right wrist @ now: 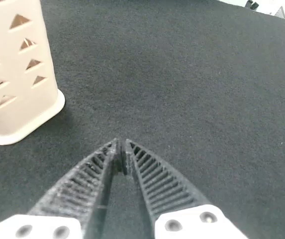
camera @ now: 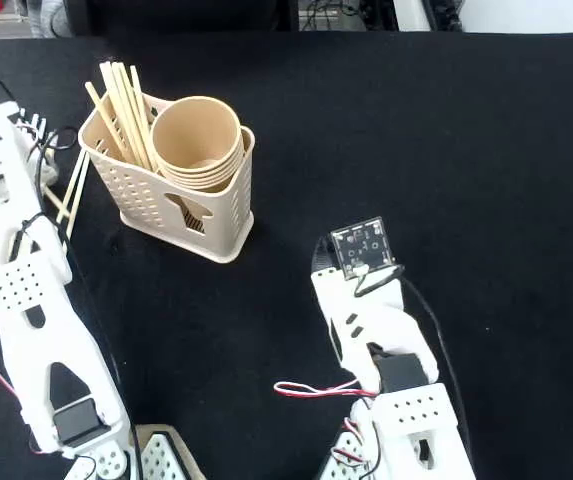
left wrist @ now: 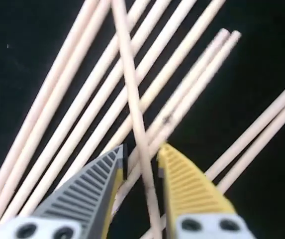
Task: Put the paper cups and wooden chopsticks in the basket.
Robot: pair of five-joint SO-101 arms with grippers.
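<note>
L hand (left wrist: pixel 142 155) sits over loose chopsticks (left wrist: pixel 72 114) lying on the black desk (camera: pixel 446 150) near the basket (camera: pixel 146 200). Its fingers are apart, 1 crossing chopstick (left wrist: pixel 131 84) btwn the tips, not pinched. The basket holds stacked paper cups (camera: pixel 198 140) + a chopstick bunch (camera: pixel 121 105), leaning. R hand (right wrist: pixel 120 147) has tips together on nothing, low over desk near basket.
</note>
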